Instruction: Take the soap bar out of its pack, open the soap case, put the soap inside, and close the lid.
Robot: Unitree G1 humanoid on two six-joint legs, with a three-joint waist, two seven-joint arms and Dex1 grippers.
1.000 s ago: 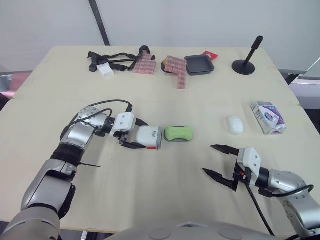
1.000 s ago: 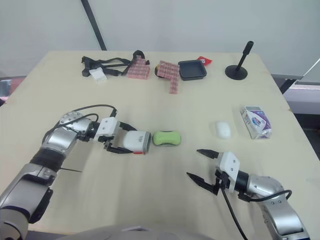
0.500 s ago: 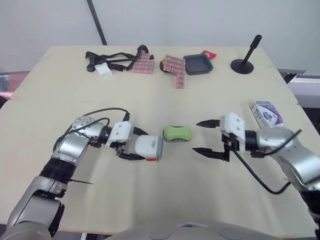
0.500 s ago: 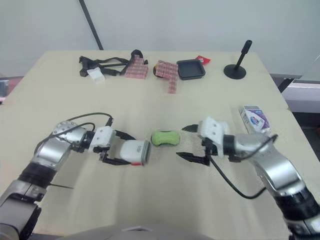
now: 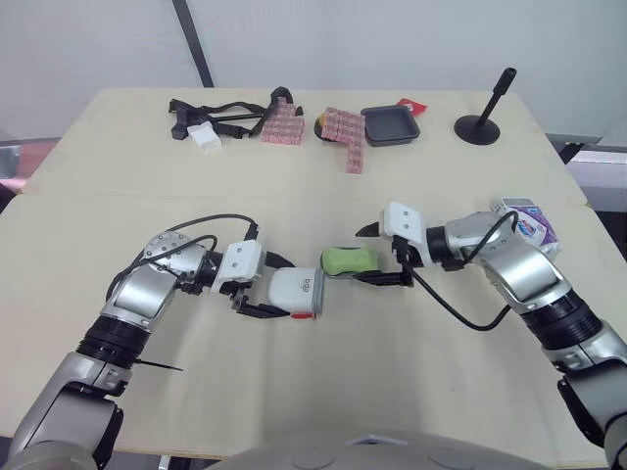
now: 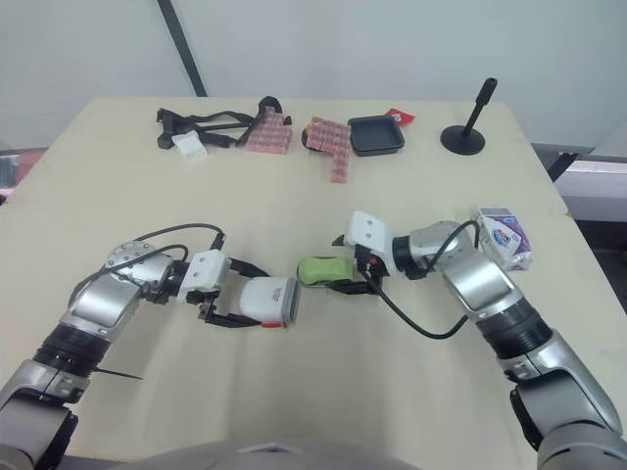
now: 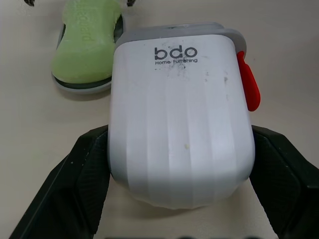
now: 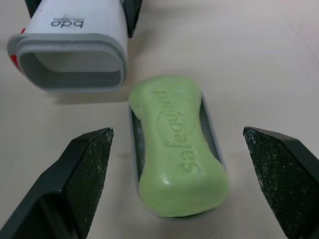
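Note:
A green soap bar (image 5: 350, 259) lies on a grey tray (image 8: 212, 137) in the middle of the table. My right gripper (image 5: 364, 255) is open, with one finger on each side of the soap (image 8: 177, 159) and not touching it. Just left of it, my left gripper (image 5: 277, 288) is shut on the white soap case (image 5: 295, 292), which lies on its side. The case (image 7: 179, 129) has a red latch, and its open grey-rimmed mouth (image 8: 72, 69) faces the soap. The purple and white soap pack (image 5: 527, 215) lies at the right, partly behind my right arm.
Along the far edge are a black strap with a white block (image 5: 207, 122), pink patterned packs (image 5: 345, 135), a black square tray (image 5: 390, 125) and a black post on a round base (image 5: 480, 123). A seam crosses the table on the left (image 5: 59, 194).
My right arm swung from the near right edge up and leftward to the soap, and its open fingers now flank it. My left gripper drew the case slightly nearer.

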